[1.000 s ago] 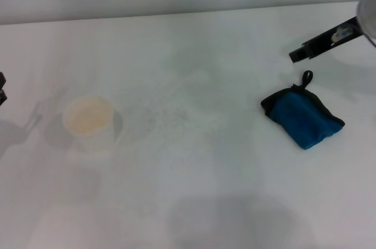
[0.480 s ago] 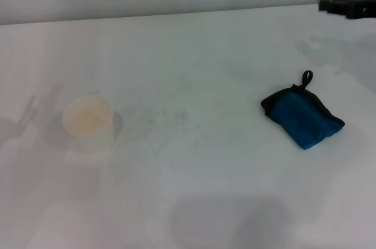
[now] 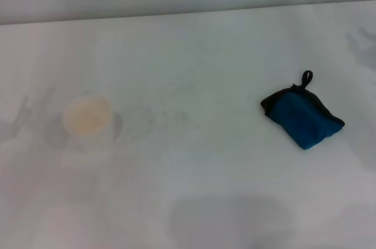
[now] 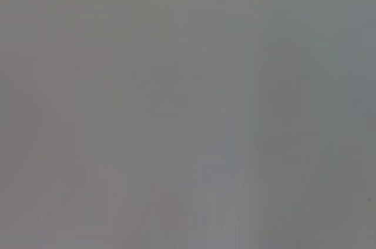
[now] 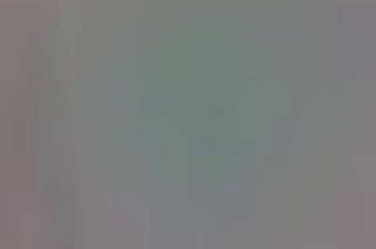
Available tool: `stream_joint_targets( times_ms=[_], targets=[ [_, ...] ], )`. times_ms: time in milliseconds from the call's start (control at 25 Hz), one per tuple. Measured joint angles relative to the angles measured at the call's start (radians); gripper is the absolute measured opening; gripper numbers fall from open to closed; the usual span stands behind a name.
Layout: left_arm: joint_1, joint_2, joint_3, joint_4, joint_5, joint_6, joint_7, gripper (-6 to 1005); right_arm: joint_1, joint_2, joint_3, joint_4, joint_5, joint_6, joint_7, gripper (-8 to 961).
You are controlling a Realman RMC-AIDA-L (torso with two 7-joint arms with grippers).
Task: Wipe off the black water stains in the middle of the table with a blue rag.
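Grippers: neither in view now, so grip state can't be told; the right one has left the far right edge since half a second ago. Left to right on the table [image 3: 194, 202]: pale cup [image 3: 88, 121], faint residue mid-table with no dark blotch, blue rag [image 3: 302, 116] lying free at right. Judgement: stain looks wiped, arms retracting.

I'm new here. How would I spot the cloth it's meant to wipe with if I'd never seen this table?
Start with the wide white table. On the robot's right side of it lies the blue rag, folded small, lying flat and well apart from the pale cup on the left side. It is the only bright blue thing there, edged in black, with a small black loop at its far corner.
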Motion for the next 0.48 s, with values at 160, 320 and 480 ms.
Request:
stream_joint_targets(
  times_ms=[160,320,480],
  targets=[
    [0.007,-0.001,0.000,0.008,0.000,-0.006,0.002,864,-0.014,0.006,0.088,0.222,0.213,0.051,-0.356,415],
    [0.021,-0.002,0.000,0.024,-0.001,-0.003,0.020,865,-0.021,0.006,0.115,0.336,0.327,0.047,-0.483,415],
    [0.030,-0.002,0.000,0.047,-0.002,-0.003,0.085,865,-0.028,0.006,0.117,0.391,0.395,0.010,-0.559,416]
  ],
)
